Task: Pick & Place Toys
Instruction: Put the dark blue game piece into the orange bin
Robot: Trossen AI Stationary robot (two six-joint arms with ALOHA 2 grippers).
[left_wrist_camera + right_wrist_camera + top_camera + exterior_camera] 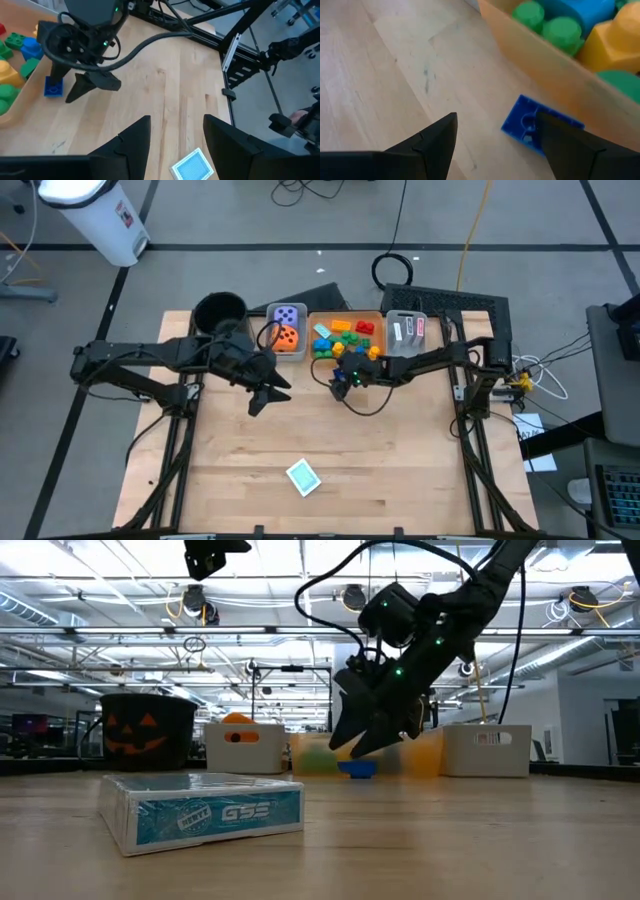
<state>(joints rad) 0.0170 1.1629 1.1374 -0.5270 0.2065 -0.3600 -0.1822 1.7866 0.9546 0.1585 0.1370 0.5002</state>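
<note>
1. Because the orange bin already holds most bricks, it reads as the sorting target; the grey bin beside it holds the two dice.
2. Hanging away from the orange bin, toward the table's middle, the left pincer waits with fingers parted and empty.
3. At the orange bin's front wall, the right pincer is spread, released, over the blue brick lying just outside, probably lining up a grasp.
4. Far from the orange bin, near the table's front edge, the teal card pack lies flat, unsorted.

My matt black fingers hover over a glossy blue plastic brick on the smooth, pale wooden table.
</note>
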